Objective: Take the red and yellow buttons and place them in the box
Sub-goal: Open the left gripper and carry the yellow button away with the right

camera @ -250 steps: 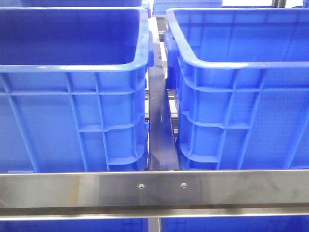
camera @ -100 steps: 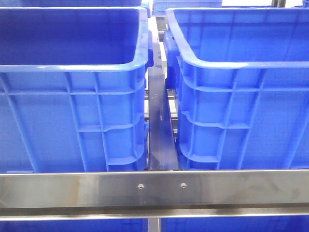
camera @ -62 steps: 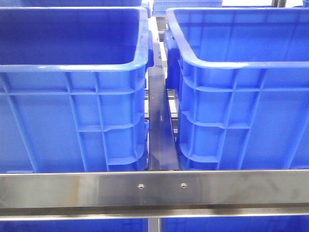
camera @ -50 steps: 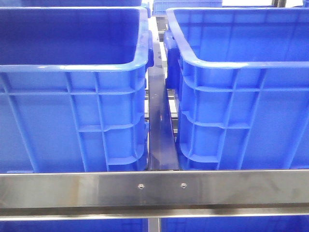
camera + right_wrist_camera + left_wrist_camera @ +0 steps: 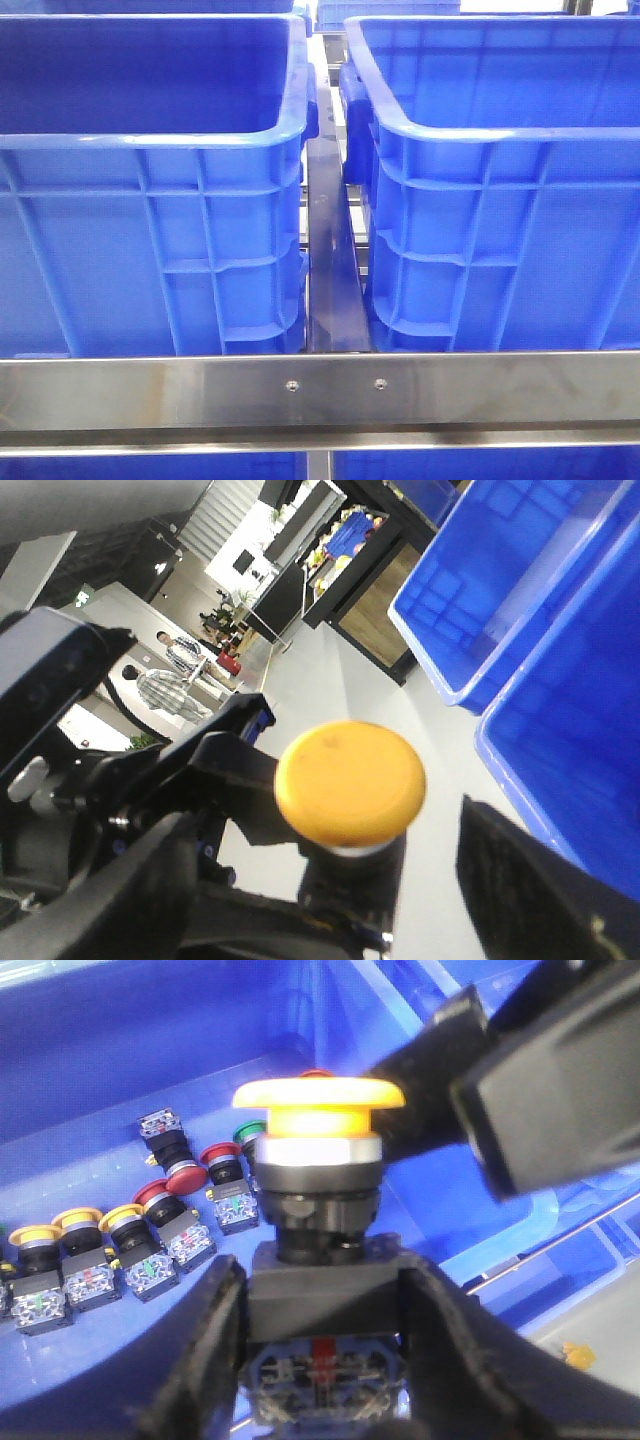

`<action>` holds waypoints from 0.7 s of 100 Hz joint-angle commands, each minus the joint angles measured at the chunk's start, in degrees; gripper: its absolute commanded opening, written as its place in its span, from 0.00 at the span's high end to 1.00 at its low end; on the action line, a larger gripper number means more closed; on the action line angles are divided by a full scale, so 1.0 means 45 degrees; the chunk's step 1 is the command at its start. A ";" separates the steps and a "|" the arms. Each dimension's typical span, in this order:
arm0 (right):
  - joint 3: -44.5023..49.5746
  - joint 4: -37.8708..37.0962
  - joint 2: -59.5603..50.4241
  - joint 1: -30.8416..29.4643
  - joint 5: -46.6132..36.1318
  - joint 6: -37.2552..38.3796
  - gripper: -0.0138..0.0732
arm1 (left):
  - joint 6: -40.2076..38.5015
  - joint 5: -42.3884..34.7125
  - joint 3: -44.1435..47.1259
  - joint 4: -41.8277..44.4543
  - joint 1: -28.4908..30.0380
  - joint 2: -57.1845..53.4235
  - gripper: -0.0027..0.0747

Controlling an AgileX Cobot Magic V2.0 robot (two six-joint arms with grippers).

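A: Left gripper clenched on a yellow button, fingers squeezing the dark square body under the cap. Cap up, clear of the fingers. A dark part of the other arm sits close beside the cap; can't tell if it touches.

B: And the right gripper?

A: Yellow button's cap shows between its fingers, likely the same one. Can't tell whether those fingers are closed on it.

B: Handling?

A: My read: stiff plastic, light, not fragile. Cap is smooth, rounded and wider than the neck, so it would slip. The flat-sided body is the place to hold, as the left does now.

B: Where is the rest?

A: More buttons lie in a row on the floor of a blue bin below: yellow caps, red ones, one green.

B: Front view?

A: Two blue bins side by side behind a steel rail. No arms, no buttons in sight there.

B: Any writing?

A: None legible. Small coloured contact marks on the button bases, too small to read.
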 commanded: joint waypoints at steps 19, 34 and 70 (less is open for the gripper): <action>-0.0563 0.1010 -0.0531 0.0008 -0.0074 -0.0004 0.19 | -0.0077 -0.0879 -0.0329 -0.0173 -0.0116 -0.0058 0.89; -0.0563 0.1010 -0.0529 0.0008 -0.0321 -0.0004 0.19 | -0.0077 -0.0879 -0.0329 -0.0195 -0.0116 -0.0058 0.89; -0.1151 0.1010 0.0125 0.0112 0.0179 0.0217 0.19 | -0.0077 -0.0879 -0.0329 -0.0195 -0.0116 -0.0058 0.89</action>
